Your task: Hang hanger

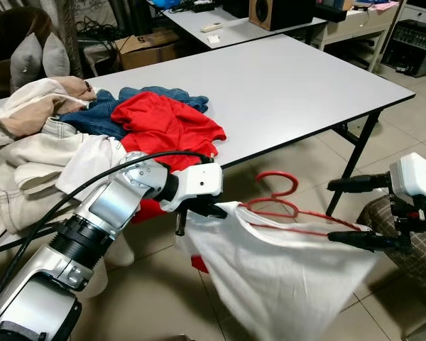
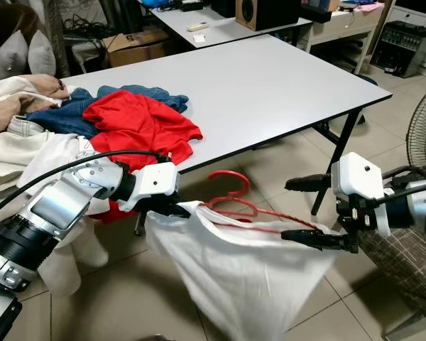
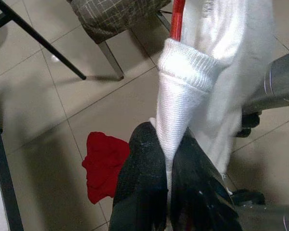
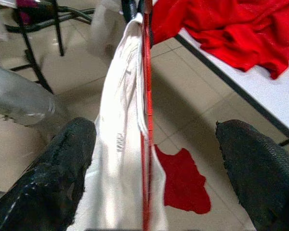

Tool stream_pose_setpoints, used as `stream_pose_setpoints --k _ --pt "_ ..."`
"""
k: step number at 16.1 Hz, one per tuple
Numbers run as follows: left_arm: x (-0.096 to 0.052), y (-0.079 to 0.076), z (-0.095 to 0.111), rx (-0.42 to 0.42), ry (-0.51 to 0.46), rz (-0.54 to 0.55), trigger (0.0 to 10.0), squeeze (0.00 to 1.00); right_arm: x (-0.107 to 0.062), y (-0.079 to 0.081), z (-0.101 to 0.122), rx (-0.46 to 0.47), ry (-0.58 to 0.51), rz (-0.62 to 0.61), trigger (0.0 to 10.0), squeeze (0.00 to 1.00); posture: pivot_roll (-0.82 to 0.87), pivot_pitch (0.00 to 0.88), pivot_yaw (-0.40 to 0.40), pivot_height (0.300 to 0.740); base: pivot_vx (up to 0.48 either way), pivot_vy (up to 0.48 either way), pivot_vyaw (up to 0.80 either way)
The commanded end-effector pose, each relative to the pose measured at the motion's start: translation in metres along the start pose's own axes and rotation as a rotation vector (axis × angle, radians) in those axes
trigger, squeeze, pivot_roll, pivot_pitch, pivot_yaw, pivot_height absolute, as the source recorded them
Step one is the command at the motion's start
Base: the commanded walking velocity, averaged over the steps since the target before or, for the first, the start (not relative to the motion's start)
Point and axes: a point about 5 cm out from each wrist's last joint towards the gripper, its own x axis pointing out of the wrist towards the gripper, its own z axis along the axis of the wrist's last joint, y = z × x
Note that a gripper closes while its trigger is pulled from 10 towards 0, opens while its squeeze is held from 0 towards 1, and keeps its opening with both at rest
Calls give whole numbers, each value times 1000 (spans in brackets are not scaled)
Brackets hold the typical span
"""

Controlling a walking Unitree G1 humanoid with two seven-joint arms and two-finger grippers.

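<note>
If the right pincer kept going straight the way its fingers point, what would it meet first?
Most likely the white garment and thin red wire hanger lying between the open right pincer's fingers. Beyond them sits the left pincer, clamped on the garment's far end, though depth there is uncertain.

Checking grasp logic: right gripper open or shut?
Open. The right gripper's fingers sit wide apart, the red hanger running between them.
</note>
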Motion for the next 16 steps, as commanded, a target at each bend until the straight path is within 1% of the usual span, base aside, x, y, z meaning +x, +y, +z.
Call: stream_pose_setpoints --k 1,2,3,4,6,9,13,16 --pt "-5 3 9 34 10 10 0 0 5 -1 6 5 -48 52 0 0 -13 0 65 740 0 0 0" --pt "-3 2 10 36 12 3 0 0 9 -3 10 19 -80 80 353 0 -13 0 66 740 0 0 0" --pt "0 1 10 42 16 -7 0 0 16 -7 11 27 -103 88 0 0 -13 0 67 740 0 0 0" --pt "0 0 11 43 16 -8 0 0 17 -7 11 30 -103 95 0 0 -13 0 67 740 0 0 0" --pt "2 0 13 45 13 -8 0 0 26 -7 8 48 -89 128 0 0 -16 0 68 740 0 0 0" --pt "3 1 15 44 12 -5 0 0 35 -12 0 74 -27 120 0 0 -18 0 72 740 0 0 0" --pt "5 1 18 44 7 -14 0 0 51 -20 -1 81 -30 99 0 0 -17 0 78 740 0 0 0" --pt "4 2 19 34 8 -8 0 0 55 -22 0 86 -36 109 0 0 -16 0 76 740 0 0 0"
